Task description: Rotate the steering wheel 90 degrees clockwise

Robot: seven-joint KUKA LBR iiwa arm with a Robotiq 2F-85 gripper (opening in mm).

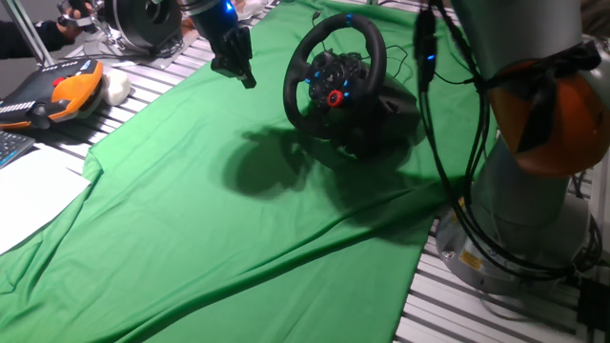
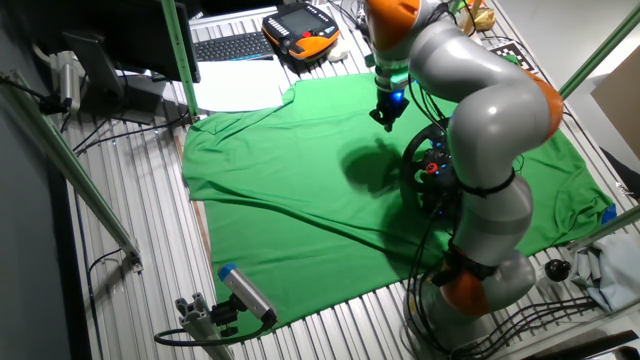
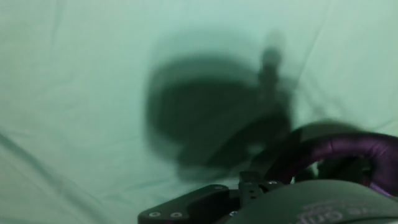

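The black steering wheel [image 1: 335, 67] stands tilted on its bulky base on the green cloth [image 1: 219, 238], with a red knob and blue lights on the hub. It also shows in the other fixed view [image 2: 428, 165], and its rim [image 3: 348, 146] is at the lower right of the blurred hand view. My gripper [image 1: 240, 71] hangs above the cloth, left of the wheel and apart from it, holding nothing. It also shows in the other fixed view [image 2: 385, 118]. The fingers are shut.
The arm's grey base [image 1: 534, 219] and cables stand right of the wheel. An orange teach pendant [image 1: 62, 90], white paper [image 1: 29, 195] and a round drum-like device [image 1: 143, 24] lie off the cloth to the left. A keyboard [image 2: 232, 47] lies nearby.
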